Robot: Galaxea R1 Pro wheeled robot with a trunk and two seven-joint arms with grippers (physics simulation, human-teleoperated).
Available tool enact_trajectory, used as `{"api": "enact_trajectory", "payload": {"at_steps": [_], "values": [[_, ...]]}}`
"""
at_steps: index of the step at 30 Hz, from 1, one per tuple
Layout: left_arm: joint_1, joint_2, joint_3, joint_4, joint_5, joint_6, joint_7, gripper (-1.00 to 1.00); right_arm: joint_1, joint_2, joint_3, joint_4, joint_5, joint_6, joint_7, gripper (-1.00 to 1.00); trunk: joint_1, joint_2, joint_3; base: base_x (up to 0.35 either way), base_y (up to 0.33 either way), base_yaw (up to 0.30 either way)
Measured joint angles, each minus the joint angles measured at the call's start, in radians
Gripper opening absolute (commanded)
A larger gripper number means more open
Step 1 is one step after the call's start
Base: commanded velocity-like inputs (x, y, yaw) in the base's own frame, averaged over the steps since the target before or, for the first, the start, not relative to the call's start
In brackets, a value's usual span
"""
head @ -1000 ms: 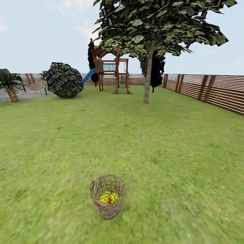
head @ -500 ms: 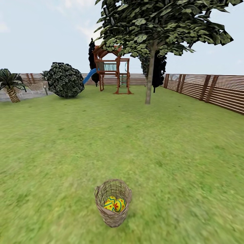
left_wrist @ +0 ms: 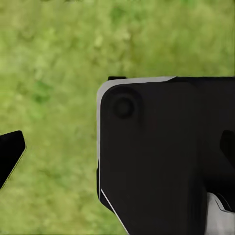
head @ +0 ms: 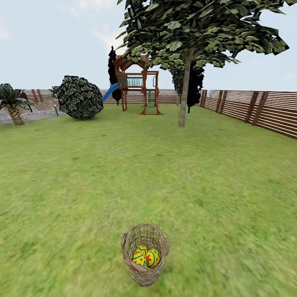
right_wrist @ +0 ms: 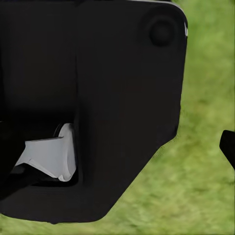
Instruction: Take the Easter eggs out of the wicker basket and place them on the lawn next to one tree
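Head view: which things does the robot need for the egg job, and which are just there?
Needed: basket, eggs inside it, lawn, big tree.
Just there: playset, round bush, fence, palm.

A large black robot body panel (left_wrist: pixel 166 156) with a rounded corner and a thin pale edge lies over mottled green lawn (left_wrist: pixel 58 58), and a round recessed disc (left_wrist: pixel 123 106) sits just inside that corner. Against the panel's far lower edge a small light grey part (left_wrist: pixel 220 218) shows. Well apart from the panel, across a stretch of grass, a black pointed tip (left_wrist: pixel 10 157) juts in from the picture's border; what it belongs to cannot be told.
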Motion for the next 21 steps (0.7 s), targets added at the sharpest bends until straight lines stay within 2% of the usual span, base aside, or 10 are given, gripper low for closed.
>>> {"api": "enact_trajectory", "payload": {"at_steps": [5,12,16,19,21], "values": [[0.0,0.0,0.0,0.0,0.0,0.0,0.0,1.0,0.0,-0.001,-0.008,0.0,-0.006,0.0,0.0,1.0,0.0,0.0,0.0,0.176,0.164,0.0],[0.0,0.0,0.0,0.0,0.0,0.0,0.0,1.0,0.0,-0.001,-0.008,0.0,-0.008,0.001,-0.012,1.0,0.0,0.0,0.0,0.055,0.037,0.0],[0.0,-0.001,0.0,0.0,0.0,0.0,0.0,1.0,0.0,-0.014,-0.016,0.0,-0.009,0.005,-0.028,1.0,0.0,0.0,0.0,0.007,0.005,0.0],[0.0,-0.001,0.0,0.0,0.0,0.001,0.0,1.0,0.002,-0.027,-0.044,-0.001,-0.015,0.003,-0.059,1.0,0.0,0.0,0.0,0.003,0.002,0.0],[0.0,-0.001,0.0,0.0,0.0,0.002,0.0,1.0,0.003,-0.037,-0.095,-0.01,-0.019,0.0,-0.086,1.0,0.0,0.0,0.0,0.001,0.0,0.0]]}}
